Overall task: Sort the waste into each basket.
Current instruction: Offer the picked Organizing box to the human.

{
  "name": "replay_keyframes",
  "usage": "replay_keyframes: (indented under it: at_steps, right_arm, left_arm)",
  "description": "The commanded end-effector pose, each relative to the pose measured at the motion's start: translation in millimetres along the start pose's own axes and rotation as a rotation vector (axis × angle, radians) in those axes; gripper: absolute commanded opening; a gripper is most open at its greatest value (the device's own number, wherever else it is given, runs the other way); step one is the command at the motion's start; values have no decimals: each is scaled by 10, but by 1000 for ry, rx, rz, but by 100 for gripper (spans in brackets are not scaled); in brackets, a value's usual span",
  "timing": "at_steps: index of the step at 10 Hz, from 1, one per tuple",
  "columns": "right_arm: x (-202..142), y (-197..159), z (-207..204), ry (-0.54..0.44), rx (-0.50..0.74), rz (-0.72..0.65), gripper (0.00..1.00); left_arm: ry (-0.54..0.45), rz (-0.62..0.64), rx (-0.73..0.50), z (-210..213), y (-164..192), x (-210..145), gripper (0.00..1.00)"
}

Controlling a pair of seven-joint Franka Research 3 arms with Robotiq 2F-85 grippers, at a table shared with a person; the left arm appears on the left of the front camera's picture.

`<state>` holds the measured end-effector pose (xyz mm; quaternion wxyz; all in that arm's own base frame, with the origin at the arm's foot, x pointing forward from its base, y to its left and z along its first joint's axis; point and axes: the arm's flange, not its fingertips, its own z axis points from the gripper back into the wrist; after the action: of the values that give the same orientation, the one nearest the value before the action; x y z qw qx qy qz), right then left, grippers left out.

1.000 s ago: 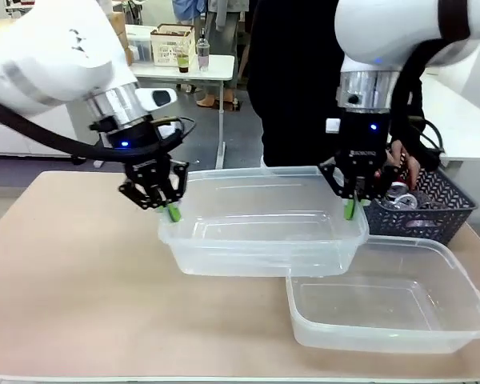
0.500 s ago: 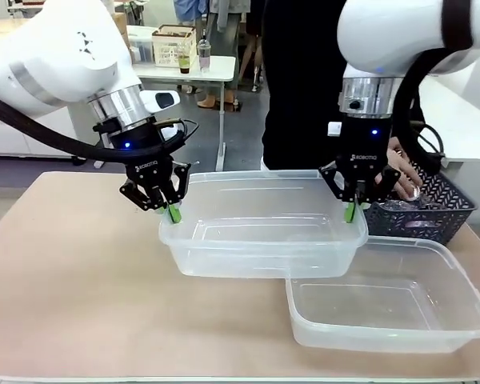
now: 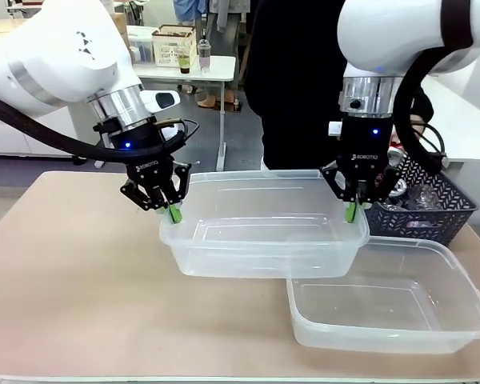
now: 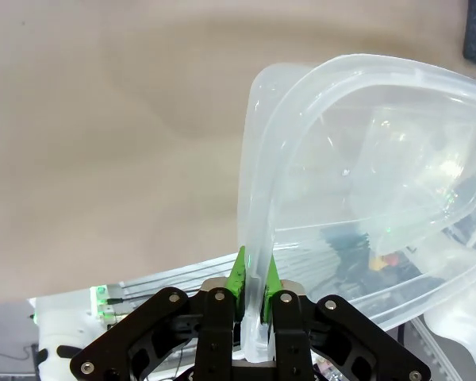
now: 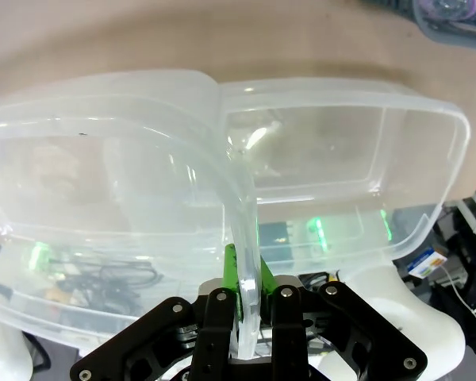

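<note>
- Front view: a clear tub [image 3: 256, 258] is being held by both ends over the table [image 3: 80, 280]. The left gripper [image 3: 174, 212] is being kept clamped on the rim of its left end, the right gripper [image 3: 350, 210] on the rim of its right end.
- The near right corner of the clear tub is being shown overlapping the far left corner of a second tub [image 3: 384, 338], which is lying on the table; whether the two are touching cannot be told.
- The waste [image 3: 408, 194], cans and clear bottles, is being kept in a dark lattice basket [image 3: 432, 218] just behind the right gripper, beside a person in black [image 3: 296, 88].
- Left wrist view: the tub rim [image 4: 258, 198] is being squeezed between the green pads [image 4: 236, 274] of the left gripper [image 4: 254, 282], with the jaws nearly together.
- Right wrist view: the rim [image 5: 238, 222] is being pinched likewise by the right gripper [image 5: 242, 278], and the second tub [image 5: 452, 135] is being seen beyond it.
</note>
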<state>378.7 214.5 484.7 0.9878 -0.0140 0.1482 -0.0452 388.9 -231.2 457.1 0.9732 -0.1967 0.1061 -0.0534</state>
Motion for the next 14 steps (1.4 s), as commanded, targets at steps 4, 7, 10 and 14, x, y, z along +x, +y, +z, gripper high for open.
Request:
replay_keyframes:
  at_steps: [4,7,10,14]
  right_arm:
    - [7,20,45,11,1,5,6]
    - [7,20,45,11,1,5,6]
    - [7,20,45,11,1,5,6]
    - [7,20,45,11,1,5,6]
  left_arm:
    - [-12,2,-4,26,3,-40,7]
    - [-12,2,-4,26,3,-40,7]
    - [-12,2,-4,26,3,-40,7]
    - [-12,2,-4,26,3,-40,7]
